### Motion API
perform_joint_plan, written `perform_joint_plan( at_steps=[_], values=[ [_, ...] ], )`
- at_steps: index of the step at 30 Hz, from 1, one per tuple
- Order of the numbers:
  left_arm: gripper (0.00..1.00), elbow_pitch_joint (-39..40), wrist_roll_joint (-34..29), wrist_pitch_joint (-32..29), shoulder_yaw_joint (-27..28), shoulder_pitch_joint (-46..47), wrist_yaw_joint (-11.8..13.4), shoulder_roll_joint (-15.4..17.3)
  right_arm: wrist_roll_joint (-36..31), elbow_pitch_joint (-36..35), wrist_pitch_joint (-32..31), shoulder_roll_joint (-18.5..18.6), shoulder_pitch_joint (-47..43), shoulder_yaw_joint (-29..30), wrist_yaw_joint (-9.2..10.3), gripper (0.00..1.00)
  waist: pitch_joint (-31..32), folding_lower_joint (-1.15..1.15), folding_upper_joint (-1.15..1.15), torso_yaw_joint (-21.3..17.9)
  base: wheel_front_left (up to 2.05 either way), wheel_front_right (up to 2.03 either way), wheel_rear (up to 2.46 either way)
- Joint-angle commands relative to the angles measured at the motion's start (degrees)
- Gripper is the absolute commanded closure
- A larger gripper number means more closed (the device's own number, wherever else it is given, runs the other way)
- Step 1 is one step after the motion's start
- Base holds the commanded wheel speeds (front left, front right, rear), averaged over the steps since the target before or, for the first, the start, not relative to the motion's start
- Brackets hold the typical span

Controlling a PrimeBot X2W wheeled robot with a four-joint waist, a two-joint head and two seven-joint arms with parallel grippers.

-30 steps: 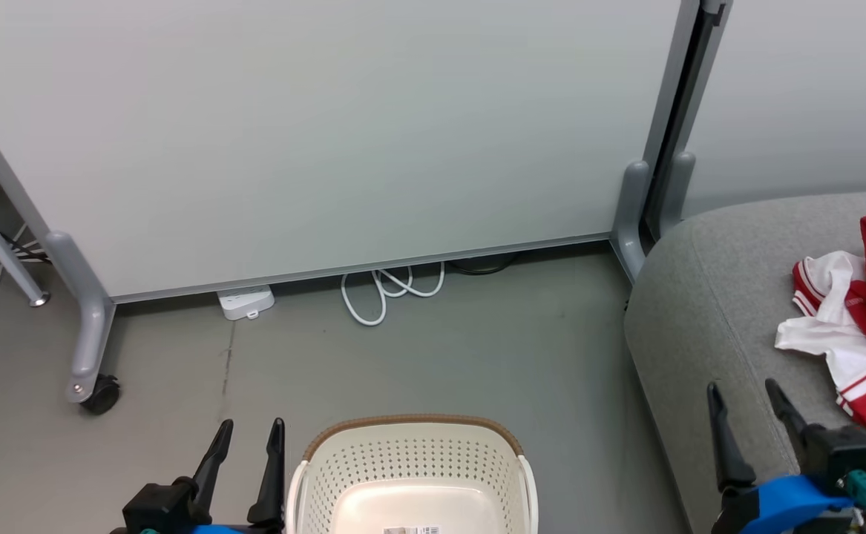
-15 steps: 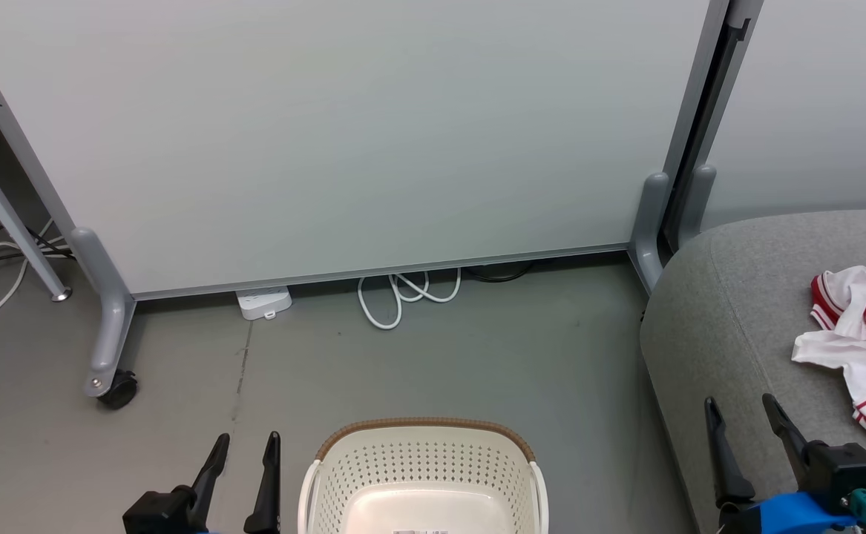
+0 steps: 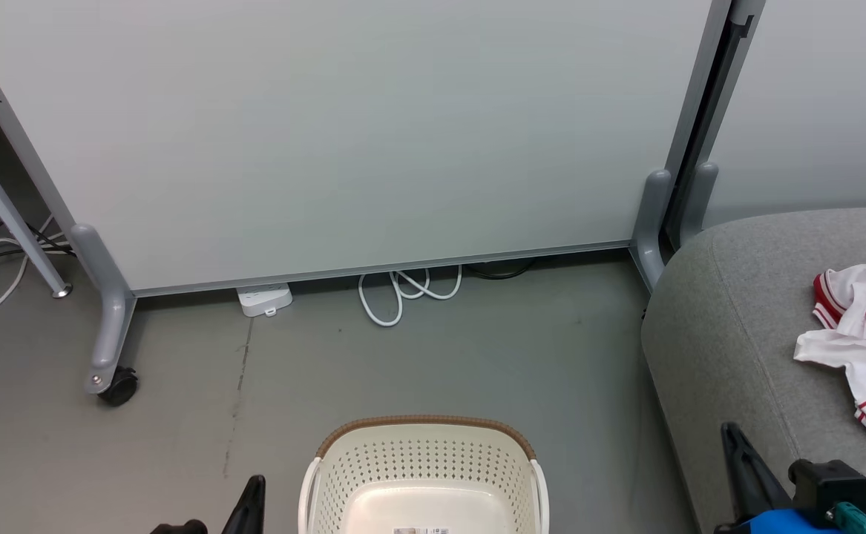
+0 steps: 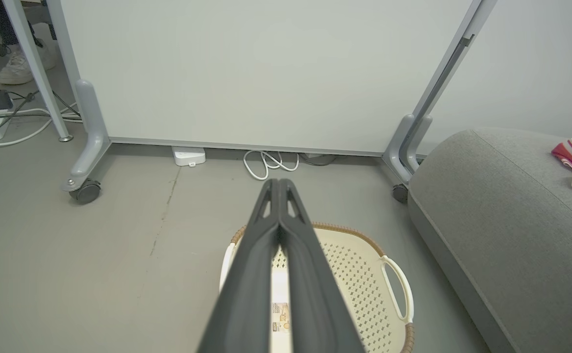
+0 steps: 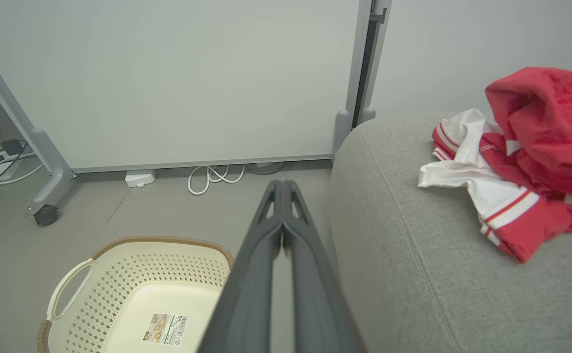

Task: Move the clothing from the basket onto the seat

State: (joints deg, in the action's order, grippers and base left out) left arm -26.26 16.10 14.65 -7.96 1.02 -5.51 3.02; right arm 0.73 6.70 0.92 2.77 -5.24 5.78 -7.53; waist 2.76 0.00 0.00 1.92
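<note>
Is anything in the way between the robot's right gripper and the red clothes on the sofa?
Nothing visible is. From the right gripper to the red and white clothing there is just bare grey sofa, and the clothing already lies on it.

Open floor (image 3: 477, 356) between basket (image 3: 421, 426) and panel (image 3: 366, 133); cable (image 3: 401, 294) and caster (image 3: 117, 387) at panel foot. Narrow floor gap between basket and seat (image 3: 729, 334). Seat free on basket side, clothing (image 3: 848, 348) heaped further right.
</note>
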Motion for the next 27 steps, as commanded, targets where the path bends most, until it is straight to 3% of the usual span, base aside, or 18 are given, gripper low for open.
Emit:
perform_joint_plan(
  at_steps=[1, 13, 27],
  values=[
    [1.0, 0.0, 0.3, -0.1, 0.1, 0.1, 0.0, 0.0, 0.4, 0.1, -0.1, 0.0, 0.1, 0.1, 0.0, 1.0, 0.0, 0.0, 0.0, 0.0, 0.0, 0.0, 0.0],
    [1.0, -5.5, 0.1, -0.5, 0.0, -3.9, 0.0, -0.5, 0.1, 6.7, -0.4, -0.2, -0.7, 0.0, 0.0, 1.0, 0.0, 0.0, 0.0, 0.0, 0.0, 0.0, 0.0],
    [1.0, -2.3, 14.0, -4.3, 2.7, -2.2, -0.4, -0.5, 16.9, 6.9, -1.7, -0.1, 1.6, 0.2, 0.01, 1.0, -0.4, 0.0, 0.0, -0.2, 0.0, 0.0, 0.0]
  ],
)
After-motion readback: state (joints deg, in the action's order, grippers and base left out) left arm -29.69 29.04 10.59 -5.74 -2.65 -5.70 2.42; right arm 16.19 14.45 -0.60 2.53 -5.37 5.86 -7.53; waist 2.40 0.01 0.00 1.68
